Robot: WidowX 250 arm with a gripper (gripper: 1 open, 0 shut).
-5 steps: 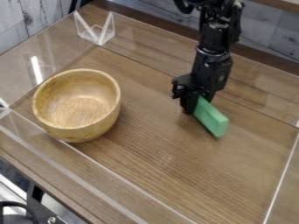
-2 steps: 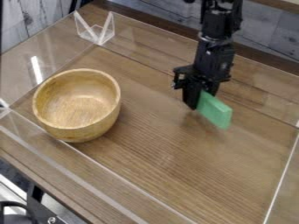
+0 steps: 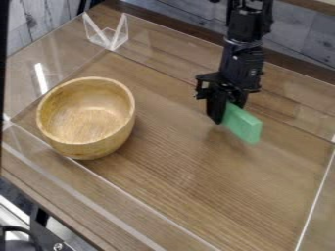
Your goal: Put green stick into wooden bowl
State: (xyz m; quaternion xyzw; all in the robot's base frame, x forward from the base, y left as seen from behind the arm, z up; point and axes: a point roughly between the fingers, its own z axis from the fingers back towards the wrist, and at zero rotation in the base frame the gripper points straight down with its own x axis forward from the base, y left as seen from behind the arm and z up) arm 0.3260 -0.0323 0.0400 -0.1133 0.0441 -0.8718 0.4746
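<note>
- Black gripper (image 3: 224, 108) pointing steeply down, jaws clamped on upper-left end of small flat mint-green rectangular stick (image 3: 242, 125).
- Green stick tilted, far end slanting down to the right, low over the table; cannot tell whether the lower end touches the surface.
- Black robot arm (image 3: 245, 44) rising from gripper to top edge of view, right of centre.
- Brown wood-grain tabletop (image 3: 183, 176) underneath, faint shadow under the stick.
- Round, deep, light tan wooden bowl (image 3: 86, 117) with thick walls on left side of table, upright, well apart from stick and gripper, nothing visible inside.
- Clear acrylic wall (image 3: 157, 227) fencing the table edges, front and right panels visible.
- Small clear V-shaped acrylic stand (image 3: 106, 33) at back left, a short way behind the bowl.
</note>
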